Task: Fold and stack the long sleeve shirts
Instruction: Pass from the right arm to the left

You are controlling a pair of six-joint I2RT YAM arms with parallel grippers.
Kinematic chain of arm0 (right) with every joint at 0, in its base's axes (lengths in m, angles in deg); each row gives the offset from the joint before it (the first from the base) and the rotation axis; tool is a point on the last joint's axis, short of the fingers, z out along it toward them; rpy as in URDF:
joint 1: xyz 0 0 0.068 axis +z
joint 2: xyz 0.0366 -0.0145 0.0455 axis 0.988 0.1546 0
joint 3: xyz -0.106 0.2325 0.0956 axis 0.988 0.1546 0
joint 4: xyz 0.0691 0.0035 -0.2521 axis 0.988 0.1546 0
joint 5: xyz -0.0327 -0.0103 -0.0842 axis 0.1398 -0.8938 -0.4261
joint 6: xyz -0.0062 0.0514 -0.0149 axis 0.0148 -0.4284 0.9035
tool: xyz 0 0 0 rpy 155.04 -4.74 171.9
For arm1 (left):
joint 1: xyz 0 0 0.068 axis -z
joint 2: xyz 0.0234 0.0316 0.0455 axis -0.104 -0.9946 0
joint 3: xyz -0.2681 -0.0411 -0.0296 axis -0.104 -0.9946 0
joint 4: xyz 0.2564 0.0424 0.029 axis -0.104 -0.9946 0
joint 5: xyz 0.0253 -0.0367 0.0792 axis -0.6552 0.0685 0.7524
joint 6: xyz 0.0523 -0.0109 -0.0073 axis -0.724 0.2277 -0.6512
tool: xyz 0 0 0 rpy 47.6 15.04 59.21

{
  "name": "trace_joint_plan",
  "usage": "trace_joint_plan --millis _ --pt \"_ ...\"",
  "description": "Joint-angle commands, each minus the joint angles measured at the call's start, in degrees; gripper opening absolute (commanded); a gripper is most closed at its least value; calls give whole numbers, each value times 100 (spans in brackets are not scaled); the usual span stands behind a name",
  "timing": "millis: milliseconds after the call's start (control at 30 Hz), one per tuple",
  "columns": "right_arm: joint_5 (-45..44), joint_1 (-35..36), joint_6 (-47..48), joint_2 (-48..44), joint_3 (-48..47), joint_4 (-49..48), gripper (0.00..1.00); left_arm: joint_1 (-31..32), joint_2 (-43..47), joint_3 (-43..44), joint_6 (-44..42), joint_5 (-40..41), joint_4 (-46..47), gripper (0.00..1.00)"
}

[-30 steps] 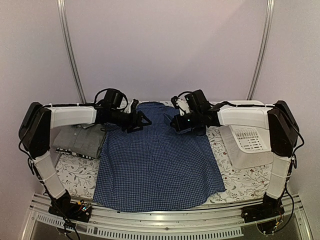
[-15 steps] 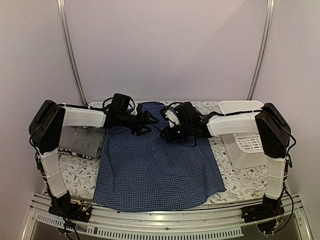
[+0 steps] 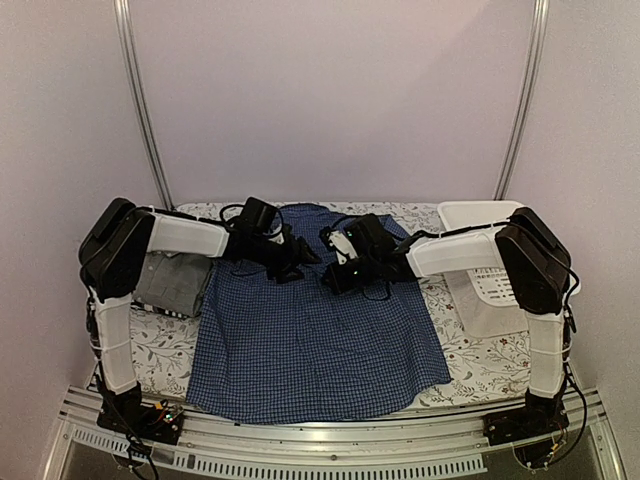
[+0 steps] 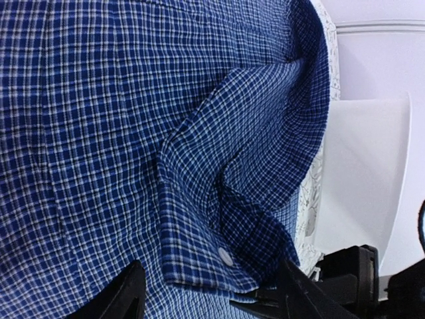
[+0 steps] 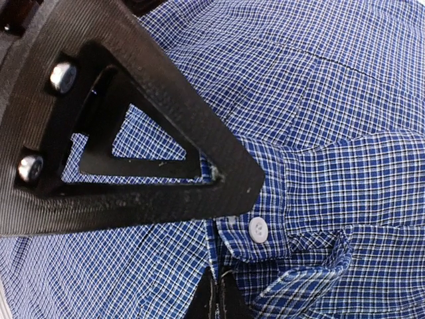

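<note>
A dark blue fine-check shirt [image 3: 315, 335] lies spread flat on the table, collar at the far end. My left gripper [image 3: 297, 260] is open low over its upper middle. In the left wrist view my gripper [image 4: 212, 299] straddles a folded sleeve cuff with a white button [image 4: 226, 256]. My right gripper [image 3: 335, 276] is close beside it. In the right wrist view my gripper [image 5: 229, 232] has its fingers shut over a cuff edge with a white button [image 5: 257, 229]. A folded grey shirt [image 3: 175, 282] lies at the left on a dark striped one.
A white plastic basket [image 3: 492, 280] stands at the right edge of the table, and its white side shows in the left wrist view [image 4: 362, 173]. A floral cloth [image 3: 155, 350] covers the table. The two grippers are a few centimetres apart.
Both grippers have moved inward from the shirt's shoulders to its upper middle and now sit close together. The shirt's body has not shifted.
</note>
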Motion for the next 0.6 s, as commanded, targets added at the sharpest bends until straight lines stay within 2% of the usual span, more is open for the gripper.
trace_joint_plan --millis 0,167,333,567 --pt "-276 43 201 -107 -55 146 1 67 249 249 -950 526 -364 67" --pt "-704 43 798 -484 -207 689 0 11 826 258 -2334 1153 -498 72" --pt "-1227 39 1549 -924 -337 1019 0 -91 1366 37 -3567 905 84 76" --pt "-1207 39 2314 -1358 -209 912 0 -2 1974 -588 -5454 24 1288 73"
